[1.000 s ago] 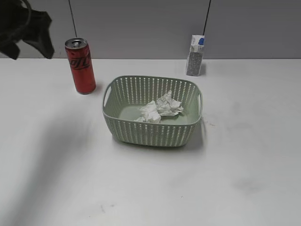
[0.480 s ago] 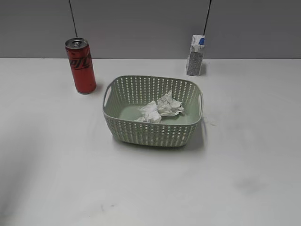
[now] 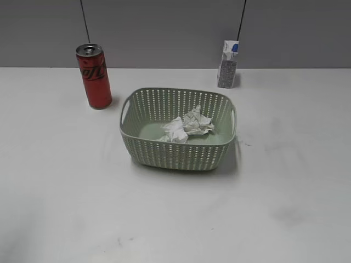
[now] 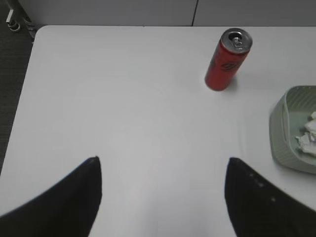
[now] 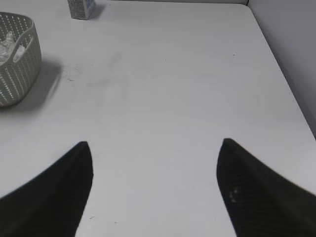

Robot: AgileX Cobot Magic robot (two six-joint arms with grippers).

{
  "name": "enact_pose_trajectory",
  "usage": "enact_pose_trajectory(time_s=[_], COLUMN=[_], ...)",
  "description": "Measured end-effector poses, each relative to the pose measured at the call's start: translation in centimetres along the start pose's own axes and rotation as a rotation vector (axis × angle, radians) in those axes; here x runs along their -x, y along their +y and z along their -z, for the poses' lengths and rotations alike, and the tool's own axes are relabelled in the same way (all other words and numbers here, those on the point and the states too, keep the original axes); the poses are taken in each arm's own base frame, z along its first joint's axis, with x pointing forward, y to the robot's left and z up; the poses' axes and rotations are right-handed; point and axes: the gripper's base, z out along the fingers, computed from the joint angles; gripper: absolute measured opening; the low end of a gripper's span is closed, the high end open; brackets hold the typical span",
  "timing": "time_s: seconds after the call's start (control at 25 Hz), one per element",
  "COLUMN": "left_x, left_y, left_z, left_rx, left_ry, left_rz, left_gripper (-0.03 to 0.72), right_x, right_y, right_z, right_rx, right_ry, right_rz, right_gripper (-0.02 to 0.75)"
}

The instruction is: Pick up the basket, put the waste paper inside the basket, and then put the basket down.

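Note:
The sage-green basket (image 3: 178,150) stands on the white table at the middle of the exterior view, with crumpled white waste paper (image 3: 185,126) lying inside it. Its edge also shows at the right of the left wrist view (image 4: 286,133) and at the top left of the right wrist view (image 5: 19,64). My left gripper (image 4: 163,163) is open and empty above bare table, left of the basket. My right gripper (image 5: 155,145) is open and empty above bare table, right of the basket. Neither gripper shows in the exterior view.
A red soda can (image 3: 94,76) stands upright at the back left, also in the left wrist view (image 4: 227,60). A small white-and-grey carton (image 3: 227,64) stands at the back right, its base in the right wrist view (image 5: 81,8). The table's left edge (image 4: 19,98) and right edge (image 5: 281,79) show.
The left arm, seen at the top left a second ago, has withdrawn out of the exterior view. The basket, paper, can and carton have not moved.

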Motion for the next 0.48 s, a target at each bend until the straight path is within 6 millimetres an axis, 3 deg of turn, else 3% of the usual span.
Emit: enact_pose_trajectory(time_s=[0.24,0.48], left_x=[-7.7,-15.0], left_y=[-0.6,-1.1], left_z=[0.9,0.5], left_rx=[0.014,0.024], left_ry=[-0.103,-0.194], left_rz=[0.001,-0.001], left_gripper=[0.59,0.59], right_x=[0.0,0.0], right_y=[0.0,0.0], right_z=[0.0,0.0], right_rx=[0.001,0.001], right_ry=[0.0,0.001], right_rz=[-0.001,-0.003], right_gripper=[0.592,0.592])
